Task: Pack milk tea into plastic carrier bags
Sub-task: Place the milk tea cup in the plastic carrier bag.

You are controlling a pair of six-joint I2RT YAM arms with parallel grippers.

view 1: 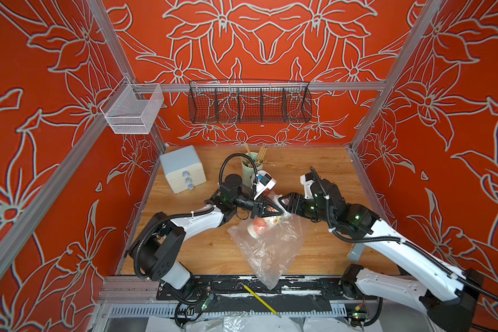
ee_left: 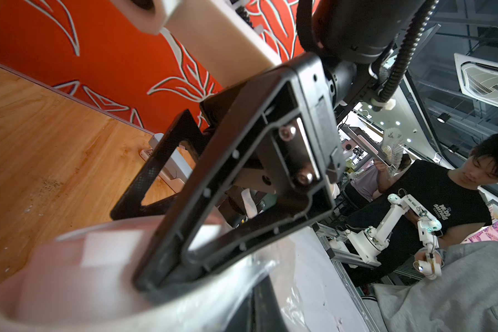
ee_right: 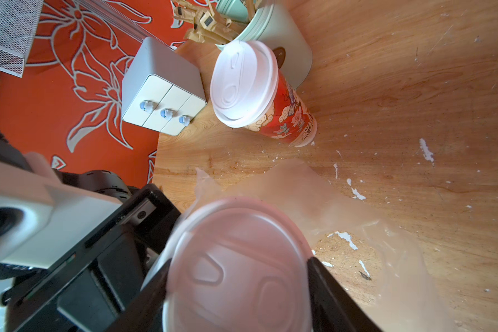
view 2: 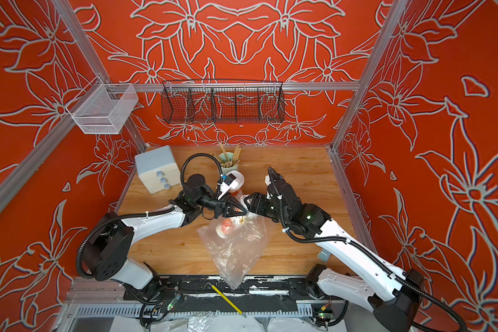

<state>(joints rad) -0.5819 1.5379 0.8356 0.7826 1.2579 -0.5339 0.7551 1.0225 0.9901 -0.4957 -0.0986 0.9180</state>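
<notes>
Wooden surface (view 1: 314, 172): we catch right claw (ee_right: 239, 260) clasping a film-blurred cream cup (view 1: 261, 224), left claw (view 1: 279, 212) pinching the bag (view 1: 268, 253).

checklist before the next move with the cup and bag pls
1. Left gripper shut on the bag mouth: ok.
2. Right gripper fingers on either side of the cream cup: ok.
3. Cream cup inside the bag: ok, seen through the plastic in both top views; how deep, cannot tell.
4. Red cup bagged: not ok, it stands upright on the table, outside the bag.
5. Bag wholly on the table: not ok, its closed end reaches past the front edge.
</notes>
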